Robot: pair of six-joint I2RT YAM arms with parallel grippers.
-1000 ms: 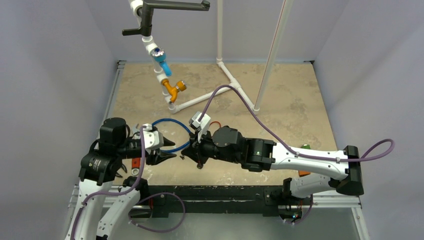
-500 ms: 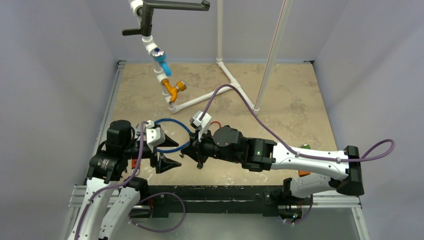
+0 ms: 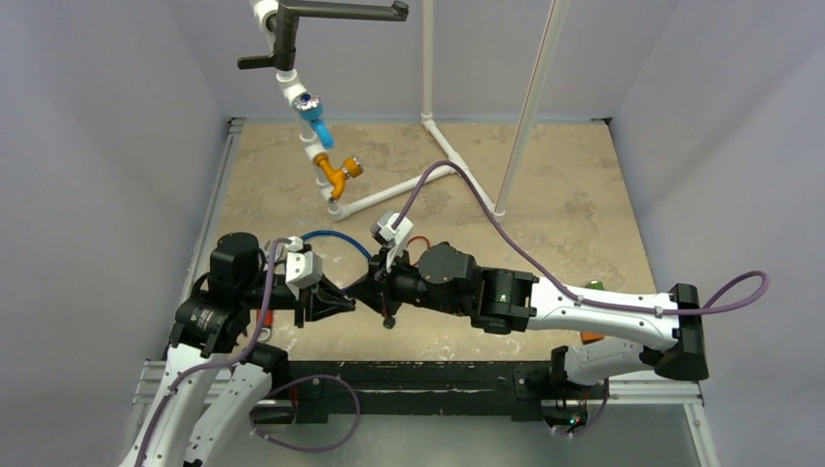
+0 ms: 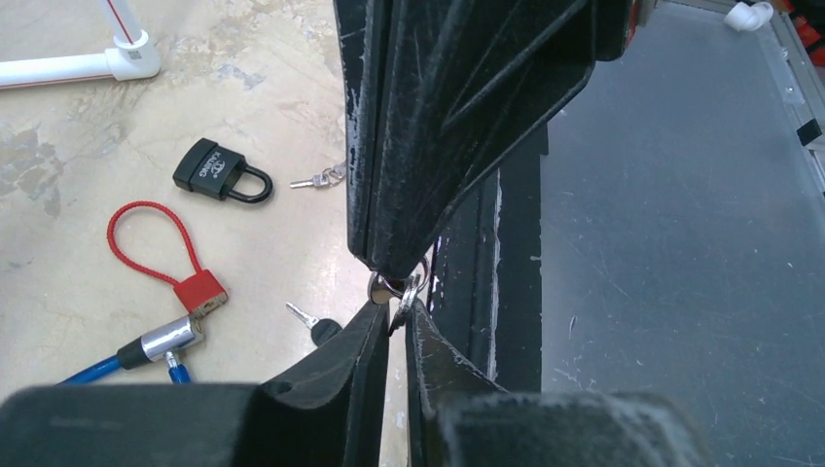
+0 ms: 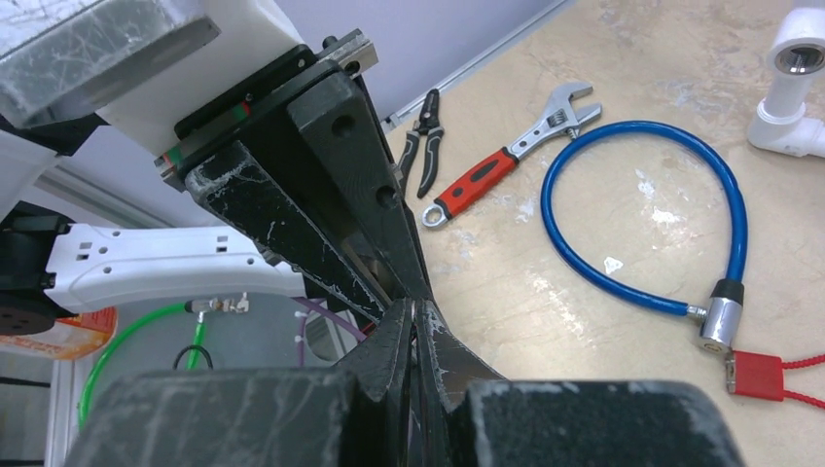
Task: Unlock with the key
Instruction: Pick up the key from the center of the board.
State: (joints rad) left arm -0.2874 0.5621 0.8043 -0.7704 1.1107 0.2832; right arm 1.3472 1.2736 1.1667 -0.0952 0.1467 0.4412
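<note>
My left gripper (image 3: 342, 304) and right gripper (image 3: 368, 295) meet tip to tip high above the table. In the left wrist view a silver key ring (image 4: 401, 289) sits between the tips of both. The left gripper (image 4: 397, 309) is closed on its lower part. The right gripper's fingers (image 4: 428, 146) come down from above and pinch its top. The right gripper (image 5: 412, 309) is shut. A black padlock (image 4: 219, 172) with small keys (image 4: 316, 180) lies on the table. A red cable lock (image 4: 197, 290), a blue cable lock (image 5: 642, 214) and a black-headed key (image 4: 318, 328) lie nearby.
A red-handled wrench (image 5: 506, 161) and pliers (image 5: 423, 151) lie left of the blue cable. A white pipe frame (image 3: 389, 195) with a blue valve (image 3: 316, 122) and an orange valve (image 3: 339, 173) stands at the back. The black front rail (image 4: 486, 243) runs under the grippers.
My left gripper has swung right to meet the right gripper's tips and has closed from partly open. The right arm has barely moved.
</note>
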